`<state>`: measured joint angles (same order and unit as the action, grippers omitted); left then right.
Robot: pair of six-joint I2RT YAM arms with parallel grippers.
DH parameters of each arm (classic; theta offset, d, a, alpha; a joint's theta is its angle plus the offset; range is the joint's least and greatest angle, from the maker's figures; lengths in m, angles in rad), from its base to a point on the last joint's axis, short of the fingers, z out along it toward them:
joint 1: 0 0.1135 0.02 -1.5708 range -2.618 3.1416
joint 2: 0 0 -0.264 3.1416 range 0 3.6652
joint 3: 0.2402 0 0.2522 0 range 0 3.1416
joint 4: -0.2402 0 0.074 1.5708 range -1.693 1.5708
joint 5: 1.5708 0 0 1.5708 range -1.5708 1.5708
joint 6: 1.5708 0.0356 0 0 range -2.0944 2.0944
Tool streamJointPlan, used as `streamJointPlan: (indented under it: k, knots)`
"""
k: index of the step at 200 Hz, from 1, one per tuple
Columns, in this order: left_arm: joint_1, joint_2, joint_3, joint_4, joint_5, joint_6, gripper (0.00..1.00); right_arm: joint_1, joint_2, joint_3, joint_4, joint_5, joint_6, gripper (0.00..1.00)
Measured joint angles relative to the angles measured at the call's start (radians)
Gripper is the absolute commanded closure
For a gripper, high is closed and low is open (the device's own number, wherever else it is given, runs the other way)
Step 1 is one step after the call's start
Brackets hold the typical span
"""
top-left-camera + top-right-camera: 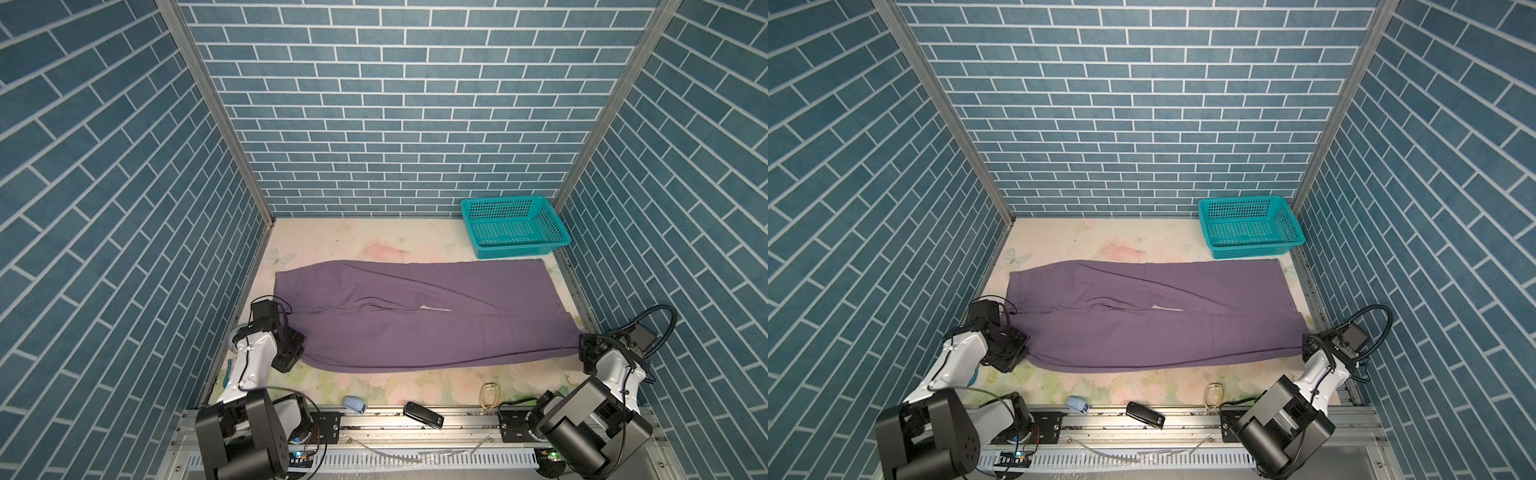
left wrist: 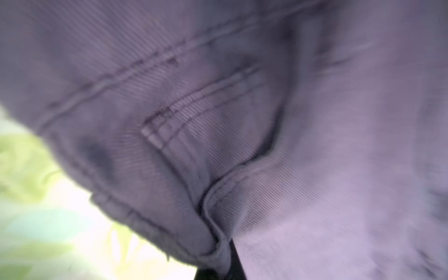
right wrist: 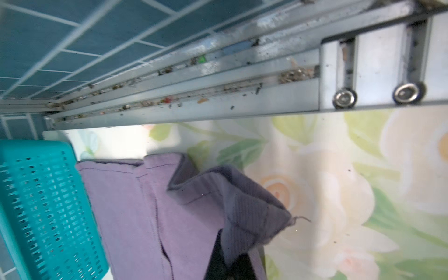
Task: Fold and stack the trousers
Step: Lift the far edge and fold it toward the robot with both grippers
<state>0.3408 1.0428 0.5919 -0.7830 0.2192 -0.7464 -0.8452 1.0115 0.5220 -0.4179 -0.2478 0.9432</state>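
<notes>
Trousers (image 1: 415, 324): your L gripper (image 1: 303, 353) was clamped shut on the near waist corner, and your R gripper (image 1: 580, 348) was pinched on the near-leg hem corner. The rest lay flat across the floral mat (image 1: 415, 384), legs pointing right, w/ the teal basket (image 1: 513, 226) just beyond at back-right.

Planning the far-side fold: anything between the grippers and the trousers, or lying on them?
Nothing visible: left gripper and right gripper are both shut on the trousers' near edge; nothing lies on the cloth. The teal basket stands beyond the far right corner.
</notes>
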Motion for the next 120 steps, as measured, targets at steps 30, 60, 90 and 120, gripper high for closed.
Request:
streamJointPlan:
  k: [30, 60, 90, 120]
  knots:
    - [-0.001, -0.098, 0.218, -0.109, -0.009, 0.023, 1.0, 0.003, -0.01, 0.071, -0.023, -0.013, 0.06, 1.0]
    - [-0.008, -0.073, 0.372, -0.174, -0.018, 0.039, 1.0, 0.032, 0.001, 0.173, -0.06, -0.042, 0.089, 1.0]
    - [-0.011, -0.034, 0.481, -0.222, -0.057, 0.042, 1.0, 0.126, 0.018, 0.289, -0.089, -0.035, 0.082, 1.0]
    - [-0.011, -0.019, 0.586, -0.227, -0.124, 0.045, 1.0, 0.263, 0.066, 0.39, -0.085, 0.011, 0.05, 1.0]
